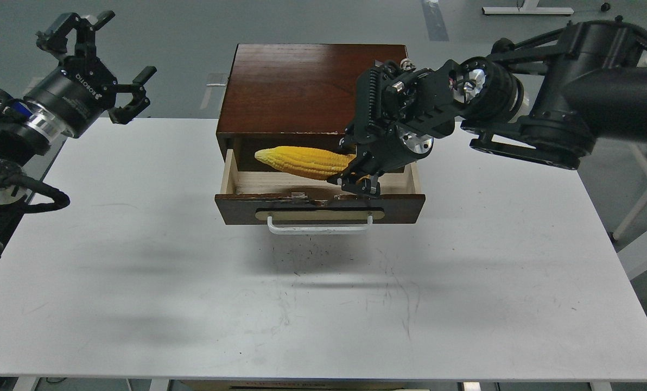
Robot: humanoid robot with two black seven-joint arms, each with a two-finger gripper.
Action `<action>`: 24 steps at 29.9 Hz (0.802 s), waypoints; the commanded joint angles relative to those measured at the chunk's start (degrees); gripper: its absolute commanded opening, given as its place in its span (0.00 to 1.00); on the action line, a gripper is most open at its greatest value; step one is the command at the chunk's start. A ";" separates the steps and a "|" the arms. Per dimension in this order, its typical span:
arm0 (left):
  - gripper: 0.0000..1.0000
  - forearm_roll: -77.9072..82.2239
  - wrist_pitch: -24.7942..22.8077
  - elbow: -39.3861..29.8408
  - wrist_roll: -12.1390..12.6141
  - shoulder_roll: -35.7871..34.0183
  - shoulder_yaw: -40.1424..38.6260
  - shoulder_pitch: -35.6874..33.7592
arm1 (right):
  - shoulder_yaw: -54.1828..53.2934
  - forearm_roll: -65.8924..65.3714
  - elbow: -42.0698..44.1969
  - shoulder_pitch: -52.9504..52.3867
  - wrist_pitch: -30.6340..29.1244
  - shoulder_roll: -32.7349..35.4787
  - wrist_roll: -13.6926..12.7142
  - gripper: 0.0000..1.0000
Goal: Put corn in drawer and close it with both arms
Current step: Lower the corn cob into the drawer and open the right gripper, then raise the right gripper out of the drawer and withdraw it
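The yellow corn point(302, 162) lies level over the open drawer point(320, 207), its pointed tip to the left. My right gripper point(357, 175) is shut on the corn's thick right end, down between the drawer's walls. The drawer is pulled out from the dark brown cabinet point(302, 87), showing pale wood inside and a white bar handle point(319, 227). My left gripper point(100, 57) is open and empty, raised beyond the table's far left corner, well apart from the cabinet.
The white table point(323, 293) stretches in front of the drawer with faint scuff marks. The cabinet stands at the table's back middle. My right arm point(562, 108) reaches in from the upper right above the table.
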State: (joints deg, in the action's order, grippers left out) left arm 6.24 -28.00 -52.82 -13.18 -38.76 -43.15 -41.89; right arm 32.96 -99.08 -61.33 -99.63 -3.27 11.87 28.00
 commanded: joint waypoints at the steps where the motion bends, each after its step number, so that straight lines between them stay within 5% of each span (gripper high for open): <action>1: 0.99 0.00 0.00 0.00 0.00 -0.08 0.08 0.05 | -0.09 0.03 -0.02 -0.04 0.01 0.17 0.00 0.54; 5: 0.99 0.00 0.00 0.00 0.00 -0.08 0.08 -0.04 | -0.18 0.11 -0.11 -0.30 0.80 0.35 0.00 0.69; 18: 0.99 0.00 0.00 0.00 0.00 -0.26 -0.01 -0.04 | -2.54 1.34 -1.42 -2.94 1.33 2.19 0.00 0.81; 24: 0.99 0.00 0.00 0.00 0.00 -0.35 -0.01 -0.04 | -10.19 16.50 -1.69 -3.12 0.89 7.90 0.00 0.95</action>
State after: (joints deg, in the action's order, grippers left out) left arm 6.24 -28.00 -52.82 -13.18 -39.09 -43.14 -41.93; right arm 25.45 -92.49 -62.88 -102.61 -2.20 16.82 28.00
